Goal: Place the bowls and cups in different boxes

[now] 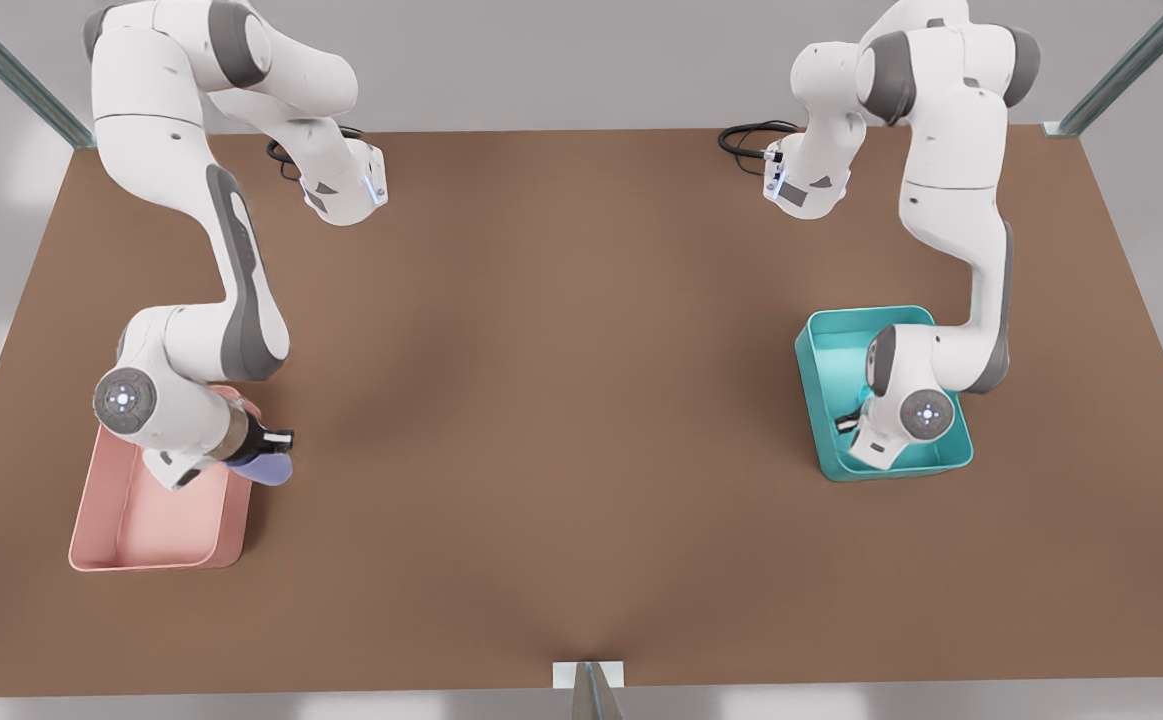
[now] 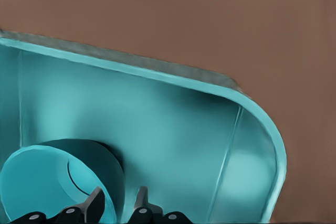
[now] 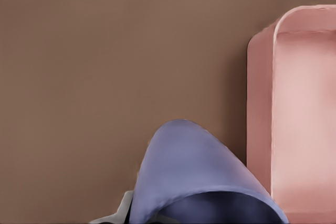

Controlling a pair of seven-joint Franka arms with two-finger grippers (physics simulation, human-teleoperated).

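Now, right gripper (image 1: 276, 452) at the front view's left: fingers clamped on cup (image 3: 197, 177), just outside pink box (image 1: 141, 520); carry it past the rim before letting go. Left gripper (image 2: 118, 205): fingers open around bowl (image 2: 58, 182) wall, low inside teal box (image 2: 157, 124).

Front view: high overhead, looking down on whole bench (image 1: 581, 400), both arms facing camera. Left wrist view: close, inside teal box (image 2: 157, 124), also seen at front view's right (image 1: 821, 400). Right wrist view: close above bench beside pink box (image 3: 294, 103), front view's left (image 1: 141, 530).
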